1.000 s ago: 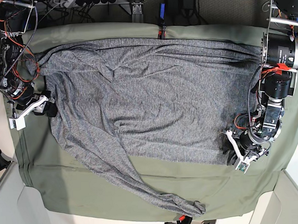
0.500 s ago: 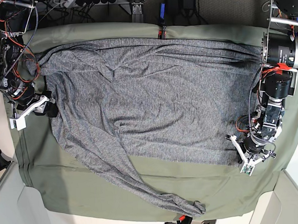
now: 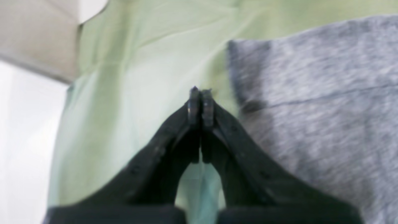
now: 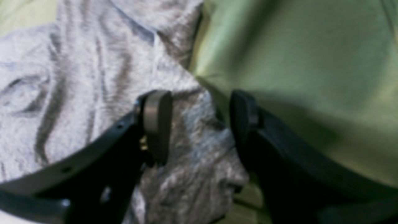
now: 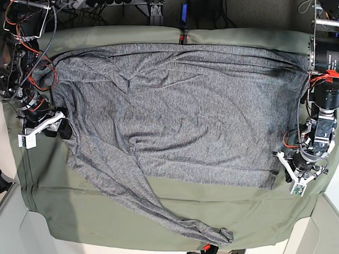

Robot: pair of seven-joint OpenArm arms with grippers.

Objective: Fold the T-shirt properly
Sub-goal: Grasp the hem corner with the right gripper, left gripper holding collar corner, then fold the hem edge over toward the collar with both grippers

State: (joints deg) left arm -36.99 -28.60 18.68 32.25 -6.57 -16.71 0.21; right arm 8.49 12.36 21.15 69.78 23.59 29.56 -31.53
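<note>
The heather-grey long-sleeved knit T-shirt [image 5: 174, 115] lies spread flat over the olive-green cloth [image 5: 106, 215] covering the counter, one sleeve trailing toward the counter's near edge. The left hand [image 3: 200, 93] sits over bare cloth just beside the shirt's hem corner, its black fingers pressed together and holding nothing. The right hand [image 4: 200, 124] stands with fingers apart astride a bunched fold at the shirt's opposite side edge, not clamped on it.

The T-shirt [image 5: 174, 115] is soft, matt heather-grey knit cloth; the table cloth [image 5: 106, 221] is smooth olive-green fabric; the fingers [image 4: 155, 124] look like matt black plastic.
</note>
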